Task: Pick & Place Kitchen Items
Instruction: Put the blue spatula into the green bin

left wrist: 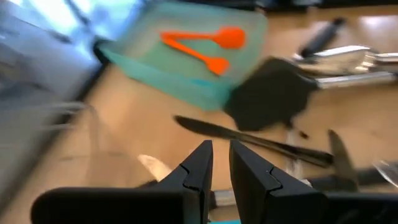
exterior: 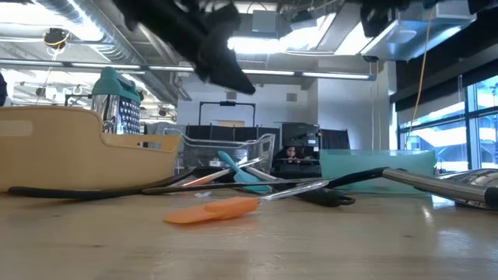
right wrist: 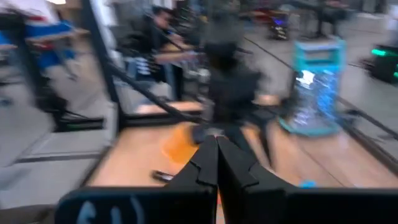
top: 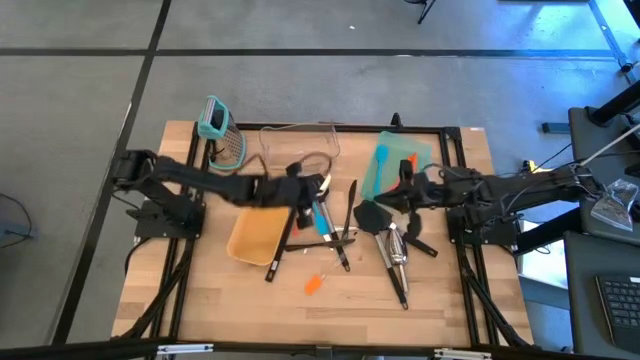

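The left gripper (top: 318, 188) hangs over the table's middle, above the utensil pile (top: 335, 232), its fingers (left wrist: 198, 168) nearly together with a thin gap and nothing pinched. The right gripper (top: 402, 192), fingers pressed together and empty, sits at three o'clock from it, beside the teal tray (top: 392, 150) holding two orange spatulas (left wrist: 205, 46). A black turner (top: 372, 216) and silver scoop (top: 396, 252) lie at five o'clock; one orange spatula (top: 314, 285) lies alone at six.
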Robot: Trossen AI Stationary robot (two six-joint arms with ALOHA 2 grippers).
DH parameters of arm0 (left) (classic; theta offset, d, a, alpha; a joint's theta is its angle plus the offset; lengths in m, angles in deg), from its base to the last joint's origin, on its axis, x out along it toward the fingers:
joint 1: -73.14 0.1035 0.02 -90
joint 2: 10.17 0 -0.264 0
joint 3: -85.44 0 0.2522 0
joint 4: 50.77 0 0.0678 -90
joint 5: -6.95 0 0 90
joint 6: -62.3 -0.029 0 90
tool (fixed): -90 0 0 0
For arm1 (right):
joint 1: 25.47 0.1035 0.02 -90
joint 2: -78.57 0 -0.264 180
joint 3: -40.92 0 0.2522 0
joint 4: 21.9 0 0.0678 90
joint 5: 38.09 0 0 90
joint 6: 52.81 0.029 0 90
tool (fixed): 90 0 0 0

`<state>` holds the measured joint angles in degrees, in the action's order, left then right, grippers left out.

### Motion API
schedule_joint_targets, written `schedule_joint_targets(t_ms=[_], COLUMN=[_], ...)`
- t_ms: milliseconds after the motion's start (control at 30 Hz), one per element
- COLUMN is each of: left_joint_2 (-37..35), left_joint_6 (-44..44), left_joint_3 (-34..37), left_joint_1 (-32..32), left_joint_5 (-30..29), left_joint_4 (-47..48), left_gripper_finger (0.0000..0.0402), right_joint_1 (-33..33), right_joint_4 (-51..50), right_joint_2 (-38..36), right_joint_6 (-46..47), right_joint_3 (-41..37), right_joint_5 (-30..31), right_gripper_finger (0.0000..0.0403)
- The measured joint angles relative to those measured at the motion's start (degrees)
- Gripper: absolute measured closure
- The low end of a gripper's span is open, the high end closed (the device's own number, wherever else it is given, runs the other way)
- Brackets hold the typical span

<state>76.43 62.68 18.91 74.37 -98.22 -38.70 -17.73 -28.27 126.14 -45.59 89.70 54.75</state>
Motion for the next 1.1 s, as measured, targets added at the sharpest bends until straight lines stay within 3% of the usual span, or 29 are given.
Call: schedule_joint_targets(t_ms=[133,300,400,600,833,1100], left_joint_2=[1.65,4.58,7.41,14.44,20.86,21.14], left_joint_6=[-3.92,-14.59,-20.61,-26.64,-29.17,-32.45], left_joint_3=[0.01,-3.67,-7.45,-13.00,-19.08,-21.44], left_joint_1=[5.29,4.76,2.94,0.14,-0.95,-1.95], left_joint_5=[10.05,12.57,10.58,4.76,-1.39,-5.20], left_joint_4=[1.76,9.24,15.25,17.91,31.22,35.28], left_gripper_finger=[0.0352,0.0343,0.0322,0.0272,0.0238,0.0233], right_joint_1=[0.84,1.43,1.40,2.57,6.31,6.96], right_joint_4=[0.23,0.84,0.05,2.20,4.18,4.06], right_joint_2=[-1.25,-2.10,-2.72,-3.06,-3.25,-3.85], right_joint_6=[-0.01,0.29,3.36,5.78,3.80,1.74], right_joint_3=[0.21,0.27,0.30,0.31,0.31,0.31], right_joint_5=[-5.20,-6.23,-9.71,-17.94,-18.27,-17.47], right_gripper_finger=[0.0403,0.0403,0.0403,0.0385,0.0330,0.0288])
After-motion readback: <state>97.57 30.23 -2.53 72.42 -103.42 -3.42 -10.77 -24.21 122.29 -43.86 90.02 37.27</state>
